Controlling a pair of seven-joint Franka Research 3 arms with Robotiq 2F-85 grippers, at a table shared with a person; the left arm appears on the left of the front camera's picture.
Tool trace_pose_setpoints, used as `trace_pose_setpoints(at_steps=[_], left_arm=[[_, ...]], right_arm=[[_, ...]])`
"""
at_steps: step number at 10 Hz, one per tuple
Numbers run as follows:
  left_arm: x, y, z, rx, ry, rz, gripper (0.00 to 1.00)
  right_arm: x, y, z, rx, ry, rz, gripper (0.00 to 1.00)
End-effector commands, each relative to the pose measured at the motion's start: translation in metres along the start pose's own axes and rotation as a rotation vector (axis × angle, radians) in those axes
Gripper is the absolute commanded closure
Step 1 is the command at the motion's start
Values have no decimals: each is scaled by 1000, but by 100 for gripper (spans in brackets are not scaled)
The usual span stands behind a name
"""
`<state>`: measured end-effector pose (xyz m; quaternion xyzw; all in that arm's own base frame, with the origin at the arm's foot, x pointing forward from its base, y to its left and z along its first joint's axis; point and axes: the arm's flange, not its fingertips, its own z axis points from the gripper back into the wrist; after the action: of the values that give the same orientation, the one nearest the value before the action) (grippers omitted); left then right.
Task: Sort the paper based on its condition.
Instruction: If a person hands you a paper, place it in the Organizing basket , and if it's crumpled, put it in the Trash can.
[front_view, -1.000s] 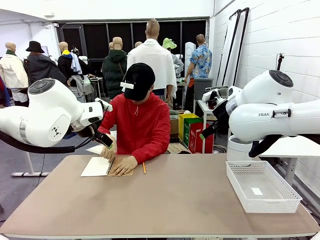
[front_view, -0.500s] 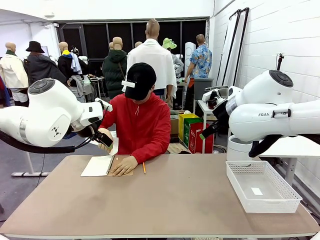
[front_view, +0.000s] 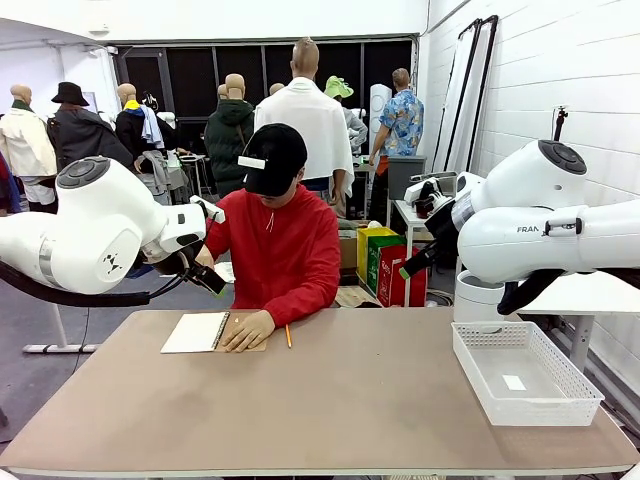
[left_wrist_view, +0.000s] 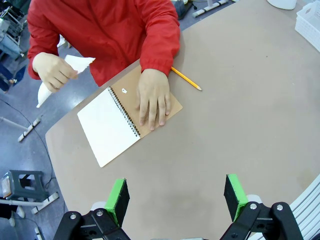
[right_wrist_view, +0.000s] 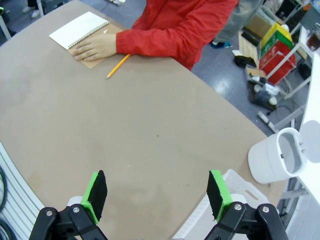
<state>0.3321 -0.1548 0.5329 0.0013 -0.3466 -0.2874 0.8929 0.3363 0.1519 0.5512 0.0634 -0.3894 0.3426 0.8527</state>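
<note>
A person in a red top sits at the far side of the table. One of their hands (left_wrist_view: 52, 72) holds a loose white sheet of paper (left_wrist_view: 67, 67) up beyond the table's far edge; in the front view the paper (front_view: 226, 271) peeks out behind my left arm. Their other hand (left_wrist_view: 152, 97) presses flat on the brown cover of an open spiral notebook (left_wrist_view: 107, 127), whose blank page faces up. My left gripper (left_wrist_view: 175, 200) hovers open high above the table, nearer than the notebook, with nothing in it. My right gripper (right_wrist_view: 156, 195) also hangs open over bare table, holding nothing.
A yellow pencil (left_wrist_view: 186, 78) lies right of the notebook (front_view: 197, 332). A white mesh basket (front_view: 560, 368) stands at the table's right side with a small white scrap (front_view: 513, 382) inside. A white cylindrical bin (right_wrist_view: 277, 156) is beyond the table edge.
The person's hand has left the notebook page and lifted a sheet away from it, back past the table edge. Neither arm has moved.
</note>
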Motion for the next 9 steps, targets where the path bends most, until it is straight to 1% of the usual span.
trace_pose_setpoints(at_steps=[1,9], left_arm=[[0,0,0,1,1,0,0],[0,0,0,1,1,0,0]], right_arm=[[-1,-1,0,4,2,-2,0],[-1,-1,0,4,2,-2,0]])
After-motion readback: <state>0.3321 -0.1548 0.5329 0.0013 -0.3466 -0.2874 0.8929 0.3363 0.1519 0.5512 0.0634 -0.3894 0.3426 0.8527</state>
